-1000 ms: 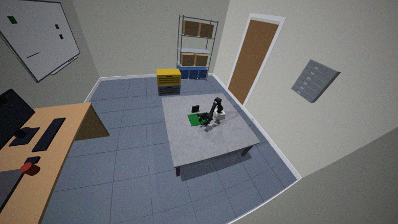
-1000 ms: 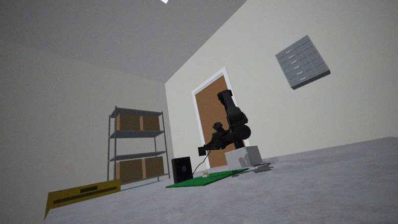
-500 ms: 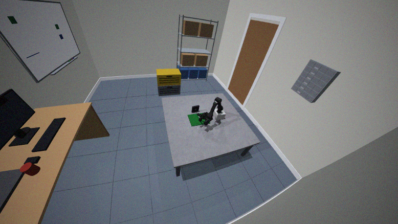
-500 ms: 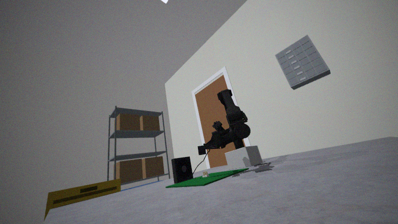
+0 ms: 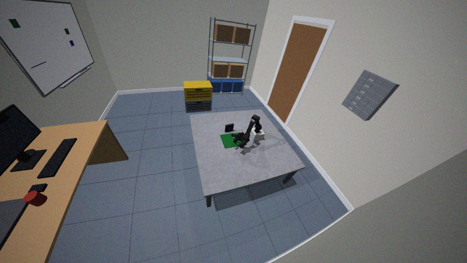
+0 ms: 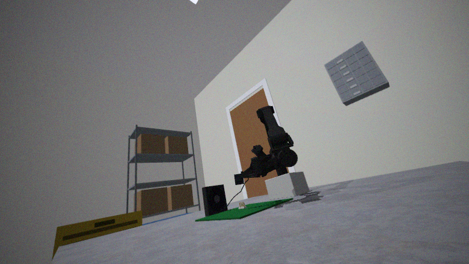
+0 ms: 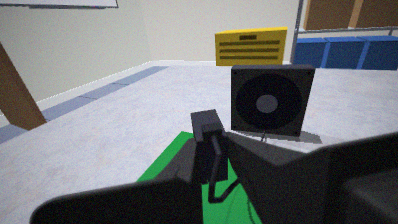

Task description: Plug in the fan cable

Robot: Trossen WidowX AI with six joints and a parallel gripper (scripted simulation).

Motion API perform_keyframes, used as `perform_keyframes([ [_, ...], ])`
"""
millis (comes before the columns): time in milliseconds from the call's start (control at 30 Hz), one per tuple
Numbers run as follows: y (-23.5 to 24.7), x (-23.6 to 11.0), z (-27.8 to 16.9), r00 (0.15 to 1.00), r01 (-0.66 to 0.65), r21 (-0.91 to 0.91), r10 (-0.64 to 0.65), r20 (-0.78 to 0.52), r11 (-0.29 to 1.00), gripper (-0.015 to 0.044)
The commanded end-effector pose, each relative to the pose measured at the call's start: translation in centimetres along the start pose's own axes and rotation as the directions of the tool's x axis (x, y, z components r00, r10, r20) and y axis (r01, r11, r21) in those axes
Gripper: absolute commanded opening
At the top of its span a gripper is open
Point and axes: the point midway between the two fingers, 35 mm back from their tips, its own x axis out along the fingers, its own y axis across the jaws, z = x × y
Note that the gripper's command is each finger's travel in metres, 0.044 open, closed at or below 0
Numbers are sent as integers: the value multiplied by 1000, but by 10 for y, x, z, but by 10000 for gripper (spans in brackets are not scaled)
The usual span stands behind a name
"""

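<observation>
Grey tabletop (image 5: pixel 248 169) in a tiled room with shelving and a door behind. Gripper (image 7: pixel 210 131) clamped on the dark plug (image 7: pixel 207 122), held in the air above the green board (image 6: pixel 242 211); fingers blurred and large across the lower part of the wrist view, reaching in from both sides to their tips at the plug. Thin black cable (image 6: pixel 237 194) hanging from the plug in a slack curve down toward the fan (image 7: pixel 271 100); its far end hidden behind the fan's foot in the exterior view. Small pale four-pin header (image 6: pixel 242 205) upright on the board, below the plug and apart from it; not visible in the wrist view, pins too small to count. Fan upright just beyond the board's far edge, face turned toward the gripper. Arm's white base block (image 6: pixel 287 184) beside the board. In the top view, gripper, plug and header merged into one dark mass over the board.
</observation>
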Motion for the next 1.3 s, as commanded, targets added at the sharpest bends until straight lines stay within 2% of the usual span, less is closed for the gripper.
perform_keyframes([
  [0, 1, 0, -3, 1000, 0, 4, 0, -1, 1000, 0],
  [1267, 2, 1, -36, 1000, 0, 4, 0, -2, 1000, 0],
])
